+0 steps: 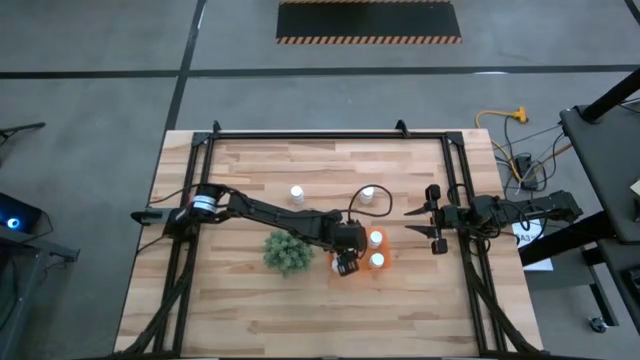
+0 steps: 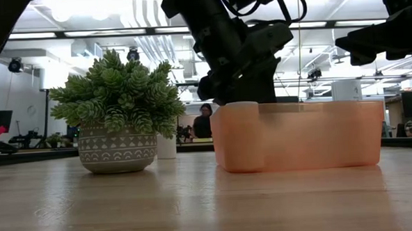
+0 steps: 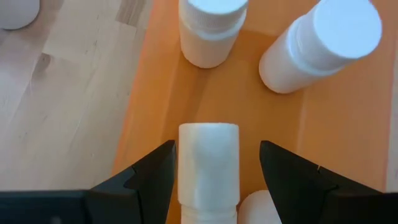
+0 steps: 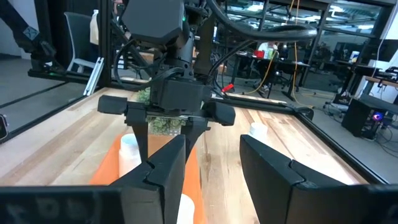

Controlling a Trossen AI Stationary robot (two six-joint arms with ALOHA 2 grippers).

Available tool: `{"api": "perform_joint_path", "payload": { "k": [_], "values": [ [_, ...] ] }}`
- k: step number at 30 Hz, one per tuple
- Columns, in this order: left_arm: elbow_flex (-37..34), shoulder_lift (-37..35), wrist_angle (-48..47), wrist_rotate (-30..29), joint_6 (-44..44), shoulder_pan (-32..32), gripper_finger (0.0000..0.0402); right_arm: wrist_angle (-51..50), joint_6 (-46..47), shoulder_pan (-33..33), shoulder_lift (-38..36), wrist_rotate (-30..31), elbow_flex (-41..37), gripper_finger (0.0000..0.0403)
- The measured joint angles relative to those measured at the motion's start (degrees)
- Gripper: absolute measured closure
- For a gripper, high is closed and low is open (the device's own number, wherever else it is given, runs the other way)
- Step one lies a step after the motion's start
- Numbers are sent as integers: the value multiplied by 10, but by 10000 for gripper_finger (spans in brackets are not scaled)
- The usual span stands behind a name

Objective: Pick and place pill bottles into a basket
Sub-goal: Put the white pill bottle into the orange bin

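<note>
Left tool (image 3: 214,180) lowered inside orange basket (image 3: 155,112), fingers apart beside pill bottle (image 3: 208,171), probably for release. Right tool (image 1: 436,228) parked near basket, fingers apart.

Left pincer (image 1: 347,267) lowered, fingers spread; right pincer (image 1: 421,227) parted, hovering

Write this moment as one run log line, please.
left claw: open around pill bottle | over basket | right claw: open, waiting

Spiky green plant (image 2: 116,91) in patterned grey pot (image 2: 117,148), wooden table (image 1: 250,300), striped floor mat (image 1: 368,21), yellow cable (image 1: 500,118)
</note>
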Motion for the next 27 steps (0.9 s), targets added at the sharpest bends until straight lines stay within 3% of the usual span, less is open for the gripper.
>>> {"api": "perform_joint_path", "payload": {
  "k": [17,27],
  "values": [
    [-19,0,9,0,-1,8,188,0,0,0,0,0,0,261],
    [-19,39,32,23,-10,9,189,0,-1,0,2,0,0,261]
  ]
}}
